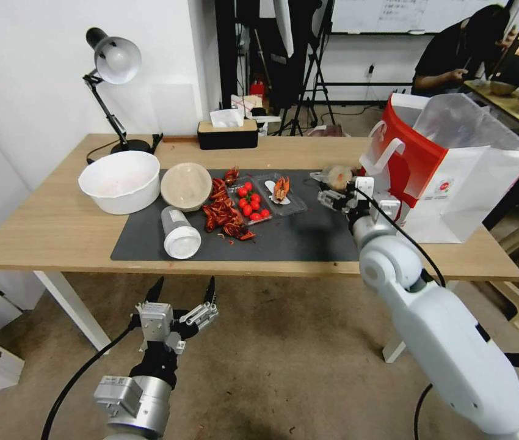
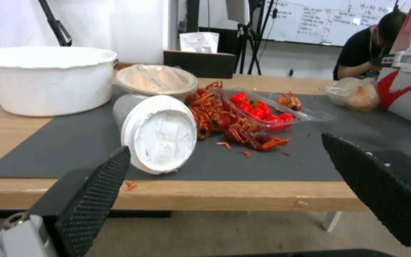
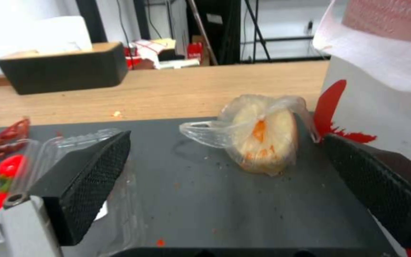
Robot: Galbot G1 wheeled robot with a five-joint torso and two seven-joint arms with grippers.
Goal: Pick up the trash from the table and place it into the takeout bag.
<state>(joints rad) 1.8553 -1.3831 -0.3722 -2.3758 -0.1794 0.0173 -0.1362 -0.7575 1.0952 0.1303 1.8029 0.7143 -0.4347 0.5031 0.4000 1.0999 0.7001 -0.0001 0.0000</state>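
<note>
Right end effector (image 1: 333, 198), fingers spread, hovers over the mat (image 1: 308, 235) at the small bag's (image 1: 337, 177) 6 o'clock, takeout bag (image 1: 455, 177) at 3. Left end effector (image 1: 183, 293) hangs spread in front of the table (image 1: 39, 226).

No text can be read anywhere — the takeout bag (image 1: 455, 183) carries a small round red logo, and the whiteboard (image 2: 329, 21) bears handwriting, both too small to read.

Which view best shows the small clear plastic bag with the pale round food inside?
The right wrist view: the small clear plastic bag lies close ahead on the grey mat, beside the red-and-white takeout bag. The head view shows it small, beyond the right gripper. The left wrist view shows it far off.
</note>
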